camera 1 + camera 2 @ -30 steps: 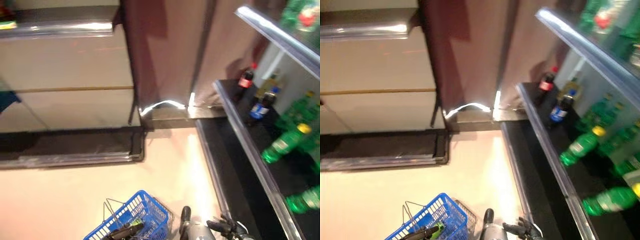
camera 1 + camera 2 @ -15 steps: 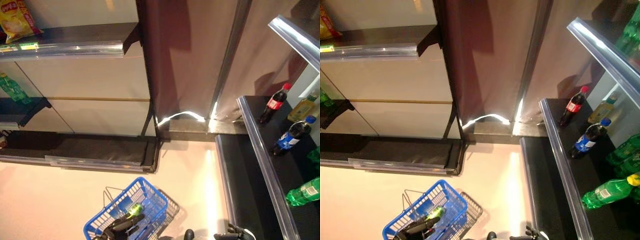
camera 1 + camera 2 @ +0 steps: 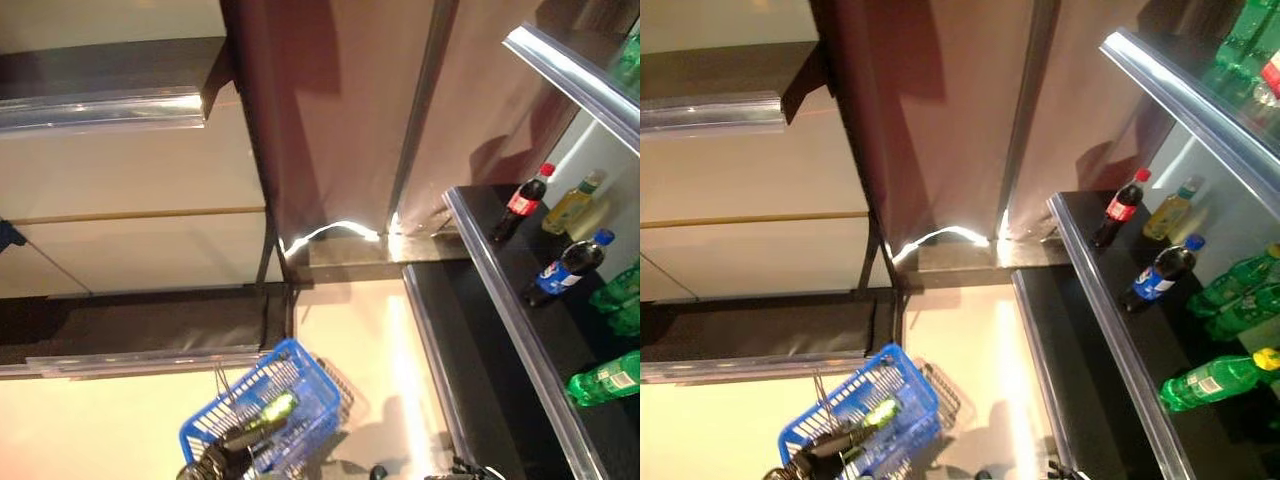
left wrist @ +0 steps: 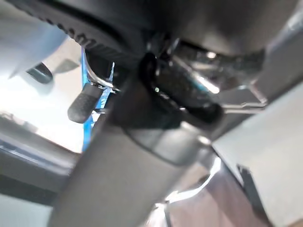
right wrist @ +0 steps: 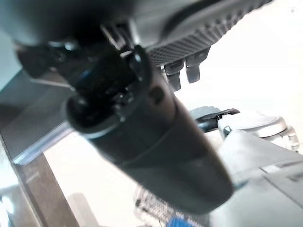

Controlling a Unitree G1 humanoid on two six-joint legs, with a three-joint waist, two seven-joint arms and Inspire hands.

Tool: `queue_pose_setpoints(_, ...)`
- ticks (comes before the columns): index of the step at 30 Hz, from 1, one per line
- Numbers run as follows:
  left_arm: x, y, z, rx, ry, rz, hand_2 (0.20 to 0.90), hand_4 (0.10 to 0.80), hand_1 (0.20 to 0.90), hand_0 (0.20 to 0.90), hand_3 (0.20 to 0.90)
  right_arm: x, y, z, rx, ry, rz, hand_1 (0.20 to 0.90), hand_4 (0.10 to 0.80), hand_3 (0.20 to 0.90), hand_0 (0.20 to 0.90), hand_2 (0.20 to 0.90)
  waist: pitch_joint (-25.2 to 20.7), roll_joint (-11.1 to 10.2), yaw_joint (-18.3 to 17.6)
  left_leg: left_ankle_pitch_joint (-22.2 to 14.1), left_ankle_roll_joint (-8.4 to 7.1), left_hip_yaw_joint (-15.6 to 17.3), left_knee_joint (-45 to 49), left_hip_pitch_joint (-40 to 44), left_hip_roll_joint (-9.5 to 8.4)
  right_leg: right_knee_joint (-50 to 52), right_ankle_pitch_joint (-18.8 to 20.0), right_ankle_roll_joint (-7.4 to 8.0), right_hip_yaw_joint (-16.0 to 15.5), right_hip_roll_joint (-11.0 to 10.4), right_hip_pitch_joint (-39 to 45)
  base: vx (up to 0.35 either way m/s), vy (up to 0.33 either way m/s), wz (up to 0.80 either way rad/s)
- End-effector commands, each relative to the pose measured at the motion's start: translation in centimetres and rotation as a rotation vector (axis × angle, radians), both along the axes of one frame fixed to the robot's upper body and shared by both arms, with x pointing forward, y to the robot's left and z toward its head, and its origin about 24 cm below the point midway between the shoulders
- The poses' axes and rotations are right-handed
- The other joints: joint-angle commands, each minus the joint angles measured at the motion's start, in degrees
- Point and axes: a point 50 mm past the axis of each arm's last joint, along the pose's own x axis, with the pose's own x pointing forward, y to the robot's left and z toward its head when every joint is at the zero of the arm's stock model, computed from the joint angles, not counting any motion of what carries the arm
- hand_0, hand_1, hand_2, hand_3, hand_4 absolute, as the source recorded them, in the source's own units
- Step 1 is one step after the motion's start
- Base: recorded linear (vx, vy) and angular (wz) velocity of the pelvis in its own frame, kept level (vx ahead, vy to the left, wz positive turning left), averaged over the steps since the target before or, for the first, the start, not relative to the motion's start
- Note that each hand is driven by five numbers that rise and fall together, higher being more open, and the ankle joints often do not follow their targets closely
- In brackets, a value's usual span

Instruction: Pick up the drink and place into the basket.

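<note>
A blue plastic basket [image 3: 300,395] hangs low in the eye views, over the pale floor. Inside it lies a green drink bottle [image 3: 279,407] with a yellow cap. My left hand [image 3: 222,458] is over the basket's near end, its fingers curled round the metal handle [image 4: 91,79], which shows by blue mesh in the left wrist view. Only a sliver of my right hand [image 3: 1064,471] shows at the bottom edge; in its own wrist view its fingers [image 5: 182,72] hang relaxed and hold nothing.
To the right runs a dark shelf [image 3: 500,290] with a metal rail, carrying a red-labelled cola bottle [image 3: 522,200], a yellow bottle [image 3: 571,201], a blue-labelled cola bottle [image 3: 570,270] and green bottles [image 3: 603,380]. A low dark shelf [image 3: 140,330] stands on the left, a brown pillar [image 3: 330,110] ahead.
The whole picture has swung, so the camera moved. The basket with the green bottle stays in my left hand; the right hand stays low at the bottom edge.
</note>
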Motion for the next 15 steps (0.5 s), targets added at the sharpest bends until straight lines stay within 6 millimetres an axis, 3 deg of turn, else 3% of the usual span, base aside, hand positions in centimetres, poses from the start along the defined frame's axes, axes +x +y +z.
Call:
queue_pose_setpoints(1, 0.8, -0.3, 0.5, -0.065, -0.095, 0.009, 0.3, 0.1, 0.3, 0.3, 0.2, 0.8, -1.4, 0.7, -0.031, -0.031, 0.003, 0.9, 0.8, 0.9, 0.9, 0.9, -1.17, 0.47, 1.04, 3.69, 1.25, -1.43, 0.46, -4.41, 0.03, 16.1, -7.91, -0.38, -3.86, 1.11, -0.49, 0.223, 0.178, -0.78)
queue_pose_setpoints(2, 1.6, -0.1, 0.8, -0.069, -0.114, 0.012, 0.3, 0.1, 0.3, 0.3, 0.2, 0.8, -0.9, 0.6, -0.014, -0.046, 0.019, 0.9, 0.8, 0.9, 0.9, 0.9, -0.82, -0.8, 1.06, 1.78, 2.75, -2.12, 3.52, -5.68, -1.73, 17.35, -6.25, 0.53, -2.64, -0.17, -1.23, 0.264, 0.247, -0.82)
queue_pose_setpoints(6, 2.7, 0.2, 1.2, -0.053, -0.13, 0.014, 0.3, 0.1, 0.3, 0.3, 0.2, 0.0, -0.1, 0.2, 0.005, -0.064, 0.017, 0.9, 0.8, 0.9, 0.9, 0.9, -1.25, -2.38, 0.85, -0.05, 6.07, -0.81, 3.35, -4.86, -5.01, 23.06, 0.69, 3.2, -1.67, -3.1, -4.66, 0.207, 0.262, -0.71)
queue_pose_setpoints(7, 2.7, 0.2, 1.2, -0.053, -0.13, 0.014, 0.3, 0.1, 0.3, 0.3, 0.2, 0.0, -0.1, 0.2, 0.006, -0.064, 0.018, 0.9, 0.8, 0.9, 0.9, 0.9, -1.26, -2.4, 0.89, -0.04, 6.09, -0.76, 3.3, -4.82, -5.03, 23.12, 0.75, 3.21, -1.63, -3.14, -4.69, 0.199, 0.237, -0.62)
queue_pose_setpoints(9, 2.7, 0.3, 1.1, -0.039, -0.121, 0.012, 0.3, 0.1, 0.3, 0.3, 0.2, -0.2, 0.2, 0.1, 0.017, -0.07, 0.015, 0.9, 0.8, 0.9, 0.9, 0.9, -1.74, -2.48, 1.11, -0.23, 6.99, -0.3, 1.89, -3.34, -6.28, 26.12, 4.79, 3.46, -2.48, -4.22, -5.8, 0.197, 0.227, -0.61)
queue_pose_setpoints(10, 2.6, 0.4, 1.1, -0.032, -0.112, 0.01, 0.3, 0.1, 0.3, 0.3, 0.2, -0.3, 0.3, 0.0, 0.023, -0.07, 0.011, 0.9, 0.8, 0.9, 0.9, 0.9, -1.9, -2.34, 1.3, -0.5, 7.46, -0.07, 1.13, -2.39, -6.91, 29.27, 8.42, 3.94, -3.78, -5.67, -7.05, 0.168, 0.221, -0.58)
queue_pose_setpoints(11, 2.4, 0.5, 1.1, -0.03, -0.108, 0.013, 0.3, 0.1, 0.3, 0.3, 0.2, -0.3, 0.4, 0.0, 0.026, -0.069, 0.012, 0.9, 0.8, 0.9, 0.9, 0.9, -1.83, -2.06, 1.05, -0.66, 7.63, -0.08, 0.26, -1.17, -7.14, 31.69, 11.26, 4.28, -3.15, -6.25, -9.91, 0.168, 0.268, -0.6)
queue_pose_setpoints(13, 2.4, 0.4, 1.1, -0.041, -0.111, -0.006, 0.3, 0.1, 0.3, 0.3, 0.2, -0.4, 0.4, 0.0, 0.022, -0.068, 0.006, 0.9, 0.8, 0.9, 0.9, 0.9, -1.65, -0.88, 0.37, -0.32, 7.76, -0.04, -1.69, 0.71, -6.89, 33.69, 9.5, 3.28, -2.07, -5.32, -12.39, 0.142, 0.241, -0.44)
queue_pose_setpoints(15, 2.5, -0.3, 1.1, -0.062, -0.123, -0.027, 0.3, 0.1, 0.3, 0.3, 0.2, -0.4, -0.1, 0.1, 0.004, -0.061, -0.009, 0.9, 0.8, 0.9, 0.9, 0.9, -2.42, -0.83, 0.76, -0.27, 8.45, 0.36, -2.11, 0.68, -8.17, 30.62, 9.44, 3.31, -3.13, -5.66, -9.3, 0.155, 0.251, -0.02)
